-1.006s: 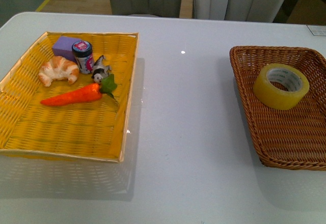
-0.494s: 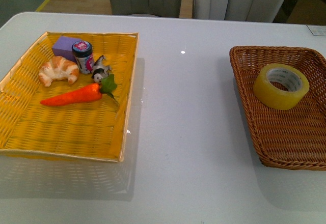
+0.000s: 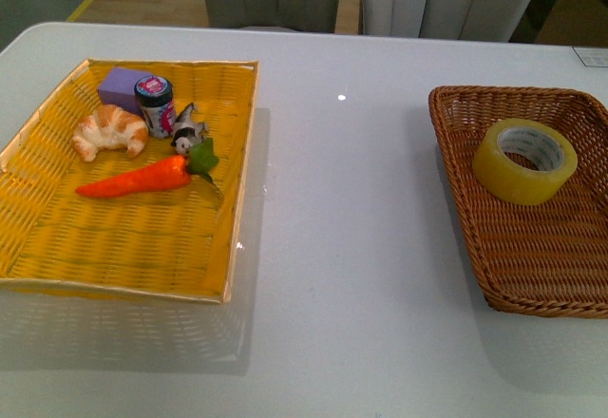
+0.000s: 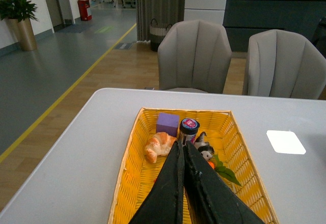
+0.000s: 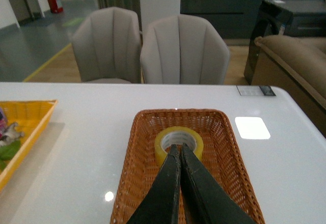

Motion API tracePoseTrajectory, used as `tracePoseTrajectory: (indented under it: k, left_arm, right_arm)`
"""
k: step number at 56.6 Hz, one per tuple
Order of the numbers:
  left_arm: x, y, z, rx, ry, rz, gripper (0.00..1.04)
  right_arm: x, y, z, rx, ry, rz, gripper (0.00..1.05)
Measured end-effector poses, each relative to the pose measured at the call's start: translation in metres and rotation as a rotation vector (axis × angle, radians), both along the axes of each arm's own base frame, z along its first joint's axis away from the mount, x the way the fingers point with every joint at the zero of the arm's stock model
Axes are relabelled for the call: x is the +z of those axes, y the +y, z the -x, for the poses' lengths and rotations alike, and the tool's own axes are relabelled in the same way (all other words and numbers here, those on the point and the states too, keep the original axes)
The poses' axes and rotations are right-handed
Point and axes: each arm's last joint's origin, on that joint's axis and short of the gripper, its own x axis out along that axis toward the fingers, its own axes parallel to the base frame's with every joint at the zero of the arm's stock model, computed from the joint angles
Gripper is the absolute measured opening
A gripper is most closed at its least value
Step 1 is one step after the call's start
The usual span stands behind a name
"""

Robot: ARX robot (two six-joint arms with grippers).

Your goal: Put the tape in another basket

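The tape (image 3: 524, 161) lies flat in the brown basket (image 3: 456, 104) at the right of the front view, toward the basket's far half, its hole facing up and slightly toward the camera. The yellow basket (image 3: 237, 199) sits at the left of that frame, well apart across bare table (image 3: 351, 228), and holds a croissant (image 3: 108, 130), a carrot (image 3: 138, 178), a small jar (image 3: 154, 104), a purple block (image 3: 118, 85) and a small toy figure (image 3: 188, 131).

Neither arm shows in the front view. In the right wrist view the right gripper (image 5: 178, 150) points straight at the tape (image 5: 179, 141), which sits just past the fingertips in the middle of the frame; its fingers are pressed together with nothing between them. In the left wrist view the left gripper (image 4: 182, 146) is likewise closed and empty, aimed into the yellow basket (image 4: 130, 152) with the tape out of sight.

The right arm is therefore clearly the nearer one. The roll's axis runs roughly vertical, so a grasp from above would likely pinch one wall, with one finger in the hole and one outside, which calls for the gripper to spread first.
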Motion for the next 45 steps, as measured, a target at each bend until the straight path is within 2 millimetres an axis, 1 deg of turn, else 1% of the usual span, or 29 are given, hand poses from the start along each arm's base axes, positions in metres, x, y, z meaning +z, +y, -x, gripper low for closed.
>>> tracePoseTrajectory:
  k: [13, 17, 18, 20, 23, 25, 26, 28, 32, 33, 37, 38, 39, 41, 42, 43, 45]
  left_arm:
    - [0.0000, 0.0000, 0.0000, 0.000, 0.000, 0.001, 0.02]
    - [0.0000, 0.0000, 0.0000, 0.000, 0.000, 0.000, 0.15]
    - [0.0000, 0.0000, 0.0000, 0.000, 0.000, 0.000, 0.17]
    - [0.0000, 0.0000, 0.0000, 0.000, 0.000, 0.000, 0.26]
    - [0.0000, 0.0000, 0.0000, 0.000, 0.000, 0.000, 0.37]
    - [0.0000, 0.0000, 0.0000, 0.000, 0.000, 0.000, 0.44]
    - [-0.0001, 0.0000, 0.0000, 0.000, 0.000, 0.000, 0.46]
    - [0.0000, 0.0000, 0.0000, 0.000, 0.000, 0.000, 0.53]
    - [-0.0001, 0.0000, 0.0000, 0.000, 0.000, 0.000, 0.65]
    - [0.0000, 0.0000, 0.0000, 0.000, 0.000, 0.000, 0.69]
    - [0.0000, 0.0000, 0.0000, 0.000, 0.000, 0.000, 0.81]
    - [0.0000, 0.0000, 0.0000, 0.000, 0.000, 0.000, 0.85]
    - [0.0000, 0.0000, 0.0000, 0.000, 0.000, 0.000, 0.86]
    - [0.0000, 0.0000, 0.0000, 0.000, 0.000, 0.000, 0.93]
    - [0.0000, 0.0000, 0.0000, 0.000, 0.000, 0.000, 0.96]
    - [0.0000, 0.0000, 0.0000, 0.000, 0.000, -0.001, 0.98]
    - [0.0000, 0.0000, 0.0000, 0.000, 0.000, -0.001, 0.96]
  right_arm:
    - [0.0007, 0.0000, 0.0013, 0.000, -0.011, 0.000, 0.02]
    - [0.0008, 0.0000, 0.0014, 0.000, -0.012, 0.001, 0.14]
    - [0.0008, 0.0000, 0.0014, 0.000, -0.012, 0.001, 0.17]
    - [0.0008, 0.0000, 0.0014, 0.000, -0.012, 0.001, 0.26]
    - [0.0008, 0.0000, 0.0014, 0.000, -0.012, 0.001, 0.36]
    - [0.0008, 0.0000, 0.0014, 0.000, -0.012, 0.001, 0.42]
    - [0.0008, 0.0000, 0.0014, 0.000, -0.012, 0.001, 0.45]
    - [0.0008, 0.0000, 0.0014, 0.000, -0.013, 0.001, 0.50]
    - [0.0008, 0.0000, 0.0014, 0.000, -0.012, 0.001, 0.64]
    - [0.0008, 0.0000, 0.0014, 0.000, -0.012, 0.001, 0.66]
    - [0.0008, 0.0000, 0.0014, 0.000, -0.013, 0.001, 0.80]
    - [0.0008, 0.0000, 0.0014, 0.000, -0.013, 0.001, 0.82]
    - [0.0008, 0.0000, 0.0014, 0.000, -0.013, 0.001, 0.85]
    - [0.0008, 0.0000, 0.0014, 0.000, -0.012, 0.001, 0.92]
    - [0.0008, 0.0000, 0.0014, 0.000, -0.013, 0.001, 0.94]
    - [0.0008, 0.0000, 0.0014, 0.000, -0.012, 0.001, 0.97]
    - [0.0008, 0.0000, 0.0014, 0.000, -0.013, 0.001, 0.96]
